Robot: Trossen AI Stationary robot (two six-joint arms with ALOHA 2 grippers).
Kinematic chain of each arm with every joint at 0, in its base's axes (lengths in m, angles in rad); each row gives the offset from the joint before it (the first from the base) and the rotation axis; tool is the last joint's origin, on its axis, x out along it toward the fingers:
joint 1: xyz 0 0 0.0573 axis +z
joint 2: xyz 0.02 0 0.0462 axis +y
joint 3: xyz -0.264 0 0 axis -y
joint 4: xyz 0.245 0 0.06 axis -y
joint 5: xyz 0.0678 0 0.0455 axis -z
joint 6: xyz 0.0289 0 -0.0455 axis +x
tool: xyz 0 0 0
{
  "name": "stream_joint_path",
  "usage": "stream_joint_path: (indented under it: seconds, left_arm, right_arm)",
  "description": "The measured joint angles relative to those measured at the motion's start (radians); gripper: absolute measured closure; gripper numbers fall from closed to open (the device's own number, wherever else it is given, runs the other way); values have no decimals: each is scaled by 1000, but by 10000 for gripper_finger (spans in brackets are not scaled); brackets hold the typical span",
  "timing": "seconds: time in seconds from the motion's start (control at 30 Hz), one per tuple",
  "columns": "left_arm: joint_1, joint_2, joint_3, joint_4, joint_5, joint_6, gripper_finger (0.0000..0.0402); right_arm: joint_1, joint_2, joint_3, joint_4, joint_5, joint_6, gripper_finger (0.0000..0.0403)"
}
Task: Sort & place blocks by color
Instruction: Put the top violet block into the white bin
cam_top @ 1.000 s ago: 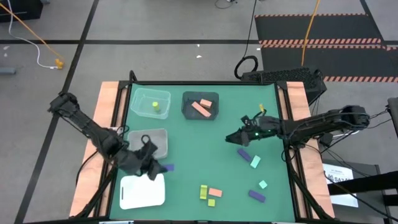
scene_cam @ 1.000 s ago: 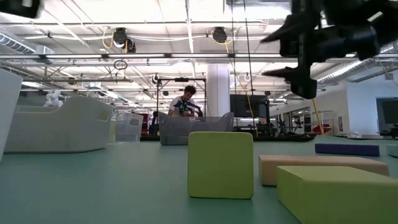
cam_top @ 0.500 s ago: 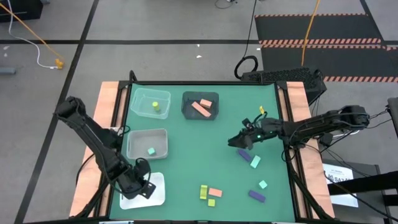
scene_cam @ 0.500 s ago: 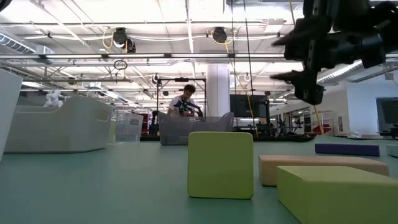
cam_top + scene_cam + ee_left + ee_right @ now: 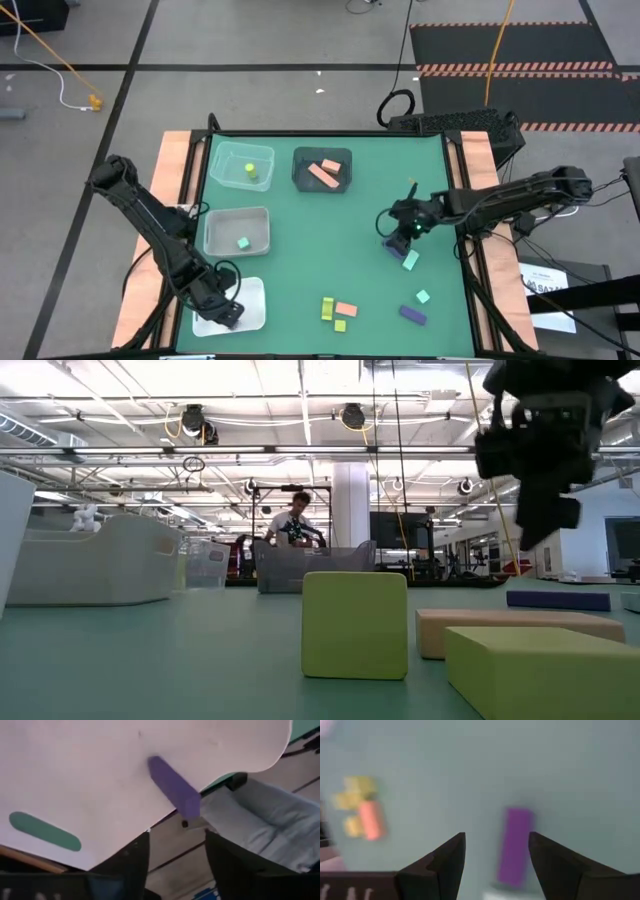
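Purple bar (image 5: 514,845), light and rigid, suits gripping across its long sides by the open, empty right pincer (image 5: 495,855).

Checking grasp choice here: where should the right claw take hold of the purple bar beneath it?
Across the middle of the purple bar, on its two long sides, coming straight down. It lies flat and with the teal block close by one end, and the open right claw already hangs above it, fingers flanking it.

My rig sits in a large open robotics lab, exposed ceiling trusses (image 5: 250,450), hanging lights (image 5: 350,415), hazard-striped floor mats (image 5: 520,70), a person (image 5: 292,520) at a far workstation, trailing cables (image 5: 45,45).
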Motion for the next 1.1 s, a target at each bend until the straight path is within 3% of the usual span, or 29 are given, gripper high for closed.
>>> stream_joint_path:
  seconds: [0.13, 0.3, 0.6, 1.1]
  left_arm:
    - [0, 0, 0, -3, 3, 72, 171]
    - [2, 0, 0, -10, 3, 77, 159]
    - [8, 0, 0, -10, 4, 53, 158]
    - [7, 0, 0, -7, 4, 46, 158]
  right_arm:
    - [25, 0, 2, -160, 43, 72, 197]
    - [59, 0, 2, -250, 80, 129, 197]
    - [118, 16, 3, -153, 138, 173, 197]
    - [222, 254, 3, 23, 200, 199, 197]
